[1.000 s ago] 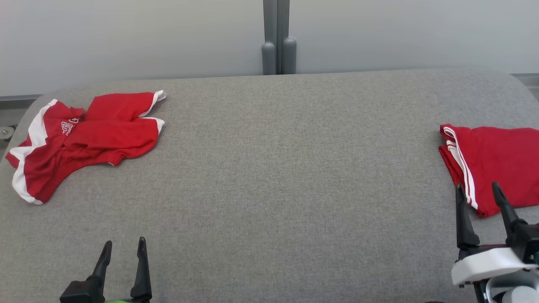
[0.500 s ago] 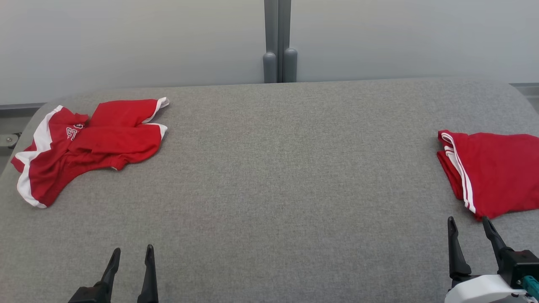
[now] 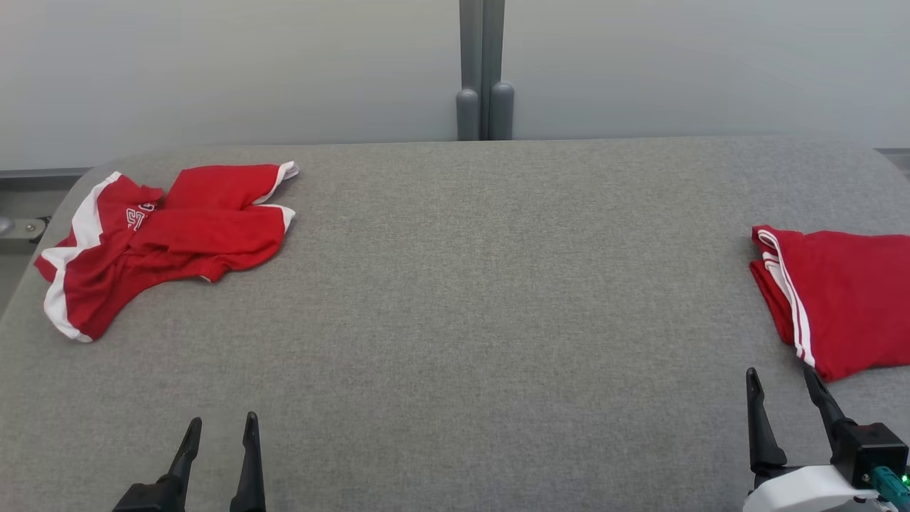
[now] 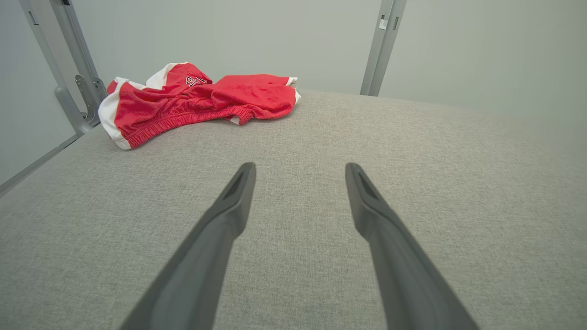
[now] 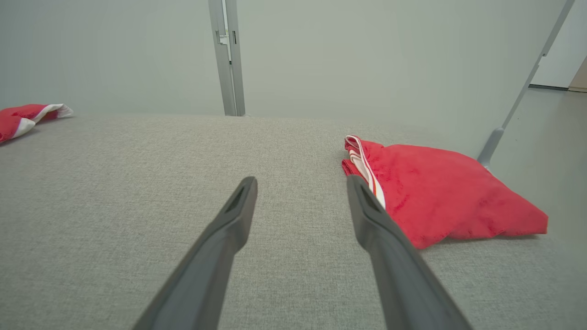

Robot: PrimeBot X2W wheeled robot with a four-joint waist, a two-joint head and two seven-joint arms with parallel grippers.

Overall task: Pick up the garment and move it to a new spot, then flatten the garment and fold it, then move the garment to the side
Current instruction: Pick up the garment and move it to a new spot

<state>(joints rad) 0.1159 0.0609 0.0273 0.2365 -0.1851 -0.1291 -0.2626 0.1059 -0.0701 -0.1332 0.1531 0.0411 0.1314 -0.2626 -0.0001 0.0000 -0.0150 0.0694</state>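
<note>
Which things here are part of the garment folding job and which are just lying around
Job: crumpled red garment, far left, unfolded; folded red garment, right edge, seemingly done; left end effector and right end effector, both open and empty; grey table.
Lying about: grey posts behind the table; metal bracket beyond its left end.

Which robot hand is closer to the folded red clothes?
Right. The right gripper sits just short of the folded garment; the left gripper is far across the table.
</note>
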